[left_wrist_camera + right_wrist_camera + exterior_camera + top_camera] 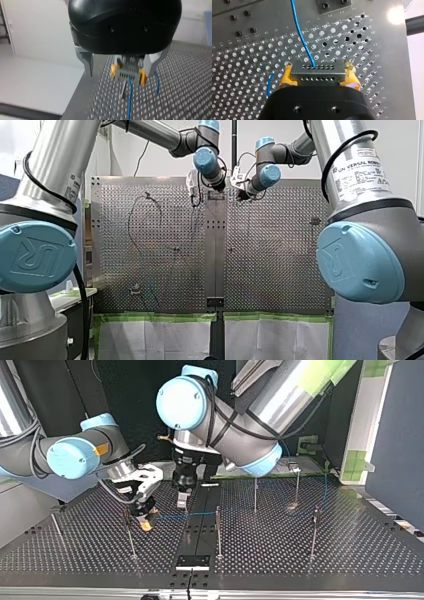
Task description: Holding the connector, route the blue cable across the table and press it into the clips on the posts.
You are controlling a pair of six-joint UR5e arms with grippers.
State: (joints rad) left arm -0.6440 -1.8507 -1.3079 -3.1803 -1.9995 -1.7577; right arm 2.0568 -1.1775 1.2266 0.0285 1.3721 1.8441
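The grey connector sits between the yellow pads of my right gripper, which is shut on it. The blue cable leaves the connector's face and runs off over the perforated plate. In the top view my right gripper hangs low over the table beside a thin post, and the blue cable trails toward the view's right. My left gripper, black, hovers just behind it. In the left wrist view my left gripper is open, its metal fingers straddling the held connector farther ahead.
Several thin upright posts stand on the perforated table: one at the middle, others to the top view's right and one at the far left. A black plate lies at the near edge.
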